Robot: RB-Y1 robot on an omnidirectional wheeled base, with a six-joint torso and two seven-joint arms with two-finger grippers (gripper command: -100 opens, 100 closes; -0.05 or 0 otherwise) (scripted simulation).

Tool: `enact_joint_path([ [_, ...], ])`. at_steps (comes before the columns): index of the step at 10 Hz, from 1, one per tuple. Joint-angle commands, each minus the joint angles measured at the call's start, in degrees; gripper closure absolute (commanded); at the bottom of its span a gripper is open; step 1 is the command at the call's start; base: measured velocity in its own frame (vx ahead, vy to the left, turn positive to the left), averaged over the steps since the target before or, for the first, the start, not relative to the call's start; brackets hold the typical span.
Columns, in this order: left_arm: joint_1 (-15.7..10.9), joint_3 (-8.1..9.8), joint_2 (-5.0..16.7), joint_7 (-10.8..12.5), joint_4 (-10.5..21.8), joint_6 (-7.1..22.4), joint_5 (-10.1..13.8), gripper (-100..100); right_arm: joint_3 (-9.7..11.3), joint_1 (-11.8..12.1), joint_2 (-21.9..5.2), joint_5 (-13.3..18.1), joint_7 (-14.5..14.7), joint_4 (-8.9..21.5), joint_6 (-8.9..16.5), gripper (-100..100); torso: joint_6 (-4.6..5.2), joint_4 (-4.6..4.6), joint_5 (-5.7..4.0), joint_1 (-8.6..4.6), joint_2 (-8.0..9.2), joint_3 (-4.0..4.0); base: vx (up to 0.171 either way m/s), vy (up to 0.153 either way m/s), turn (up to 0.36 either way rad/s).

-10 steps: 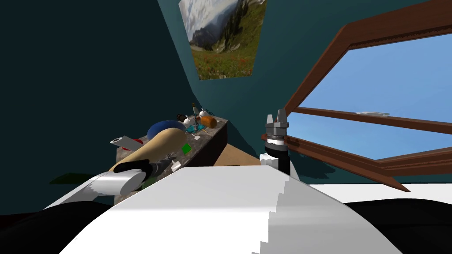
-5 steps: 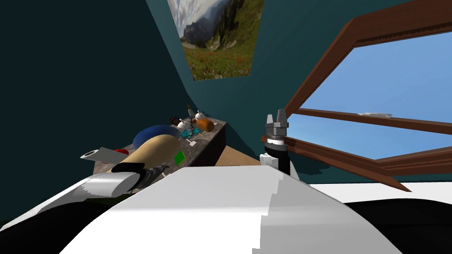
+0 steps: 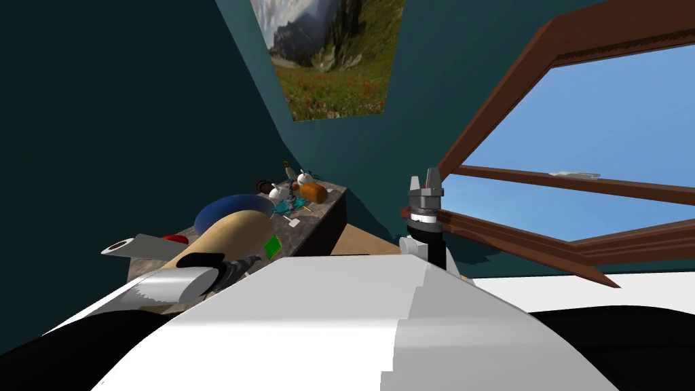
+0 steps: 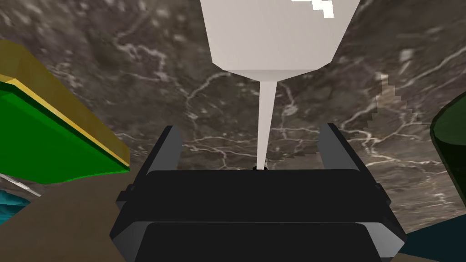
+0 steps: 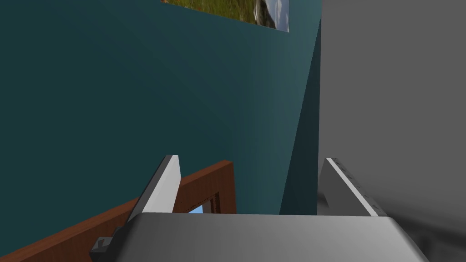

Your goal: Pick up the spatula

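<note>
- The counter (image 4: 136, 68) lies flat just beyond the fingertips. If the hand goes down too far, the blades could jam on the stone before they close. If it stops too high, they could shut above the handle.
- A tan roll (image 3: 234, 234) lies alongside the left arm. A sideways correction of the arm could knock it and send it across the counter.
- A green block (image 4: 41, 136) with a yellow edge sits near the outside of one finger. Drifting that way could catch it and skew the approach.
- A dark green thing (image 4: 450, 136) sits outside the other finger, a little further off. I cannot tell what it is, and the same risk applies there.
- The left gripper (image 4: 251, 128) is spread wide with nothing in it, one finger on each side of the handle.
- The right gripper (image 5: 252, 158) is raised well away from the counter, also wide and empty, so I judge it no hazard.
- The spatula (image 4: 273, 36) lies on the counter, its white blade straight ahead of the fingers. Its thin handle runs back between them to the gripper's body.
- The handle is very slim, so an off-centre close could flick it aside.
- A grip this far from the blade could let the heavy end droop or twist out on lifting.
</note>
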Motion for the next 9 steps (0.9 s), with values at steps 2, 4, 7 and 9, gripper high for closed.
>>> enact_joint_path([
  [2,-0.3,-0.6,-0.4,-0.2,1.0,-0.7,-0.4,-100,0.0,0.0,0.0,0.0,0.0,0.0,0.0,0,0.0,0.0,0.0,0.0,0.01,0.01,-0.008,0.007,-0.023],
  [4,-0.3,-0.66,-0.5,-0.3,1.1,-0.9,-0.5,100,0.0,0.0,0.0,0.0,0.0,0.0,0.0,0,0.0,-0.01,0.03,0.04,-0.04,-0.02,-0.001,0.001,0.006],
  [7,-0.3,-0.65,-0.4,-0.3,1.1,-0.9,-0.5,100,0.0,0.0,0.0,0.0,0.0,0.0,0.0,0,0.02,-0.02,0.05,0.06,-0.08,-0.05,0.0,0.0,0.0],
  [9,0.3,0.57,0.4,0.0,-0.5,0.3,0.6,100,0.0,0.0,0.0,0.0,0.0,0.0,0.0,0,0.02,-0.02,0.05,0.06,-0.08,-0.05,0.005,-0.003,0.047],
])
